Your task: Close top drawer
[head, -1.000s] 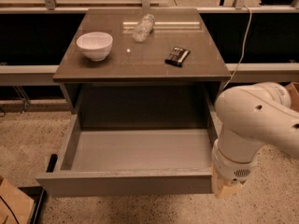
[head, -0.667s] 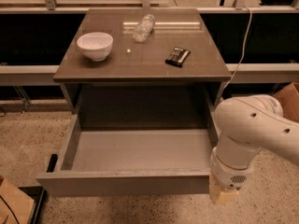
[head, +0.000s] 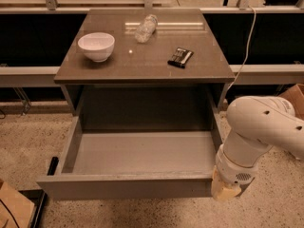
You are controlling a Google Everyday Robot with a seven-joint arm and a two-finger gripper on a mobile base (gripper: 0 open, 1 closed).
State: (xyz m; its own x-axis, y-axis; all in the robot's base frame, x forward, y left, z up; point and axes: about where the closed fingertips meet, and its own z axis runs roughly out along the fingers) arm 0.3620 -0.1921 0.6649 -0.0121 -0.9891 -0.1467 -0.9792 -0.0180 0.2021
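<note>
The top drawer (head: 124, 188) is pulled far out from under the grey-brown tabletop (head: 142, 63). It is wide and shallow, with a plain flat front and a smooth grey, empty inside. My white arm (head: 259, 129) reaches down at the right. The gripper (head: 226, 193) is at the right end of the drawer's front panel, close against its corner. The arm's wrist covers most of the gripper.
On the tabletop are a white bowl (head: 96, 45), a clear plastic bottle on its side (head: 145, 28) and a black bar-shaped packet (head: 180, 57). A cardboard box (head: 293, 95) stands at the right, brown cardboard (head: 13, 208) at the lower left. A cable (head: 244, 51) hangs behind the table.
The arm has come a little lower and to the left, bringing the gripper closer to the drawer front's right corner. The drawer has not moved.
</note>
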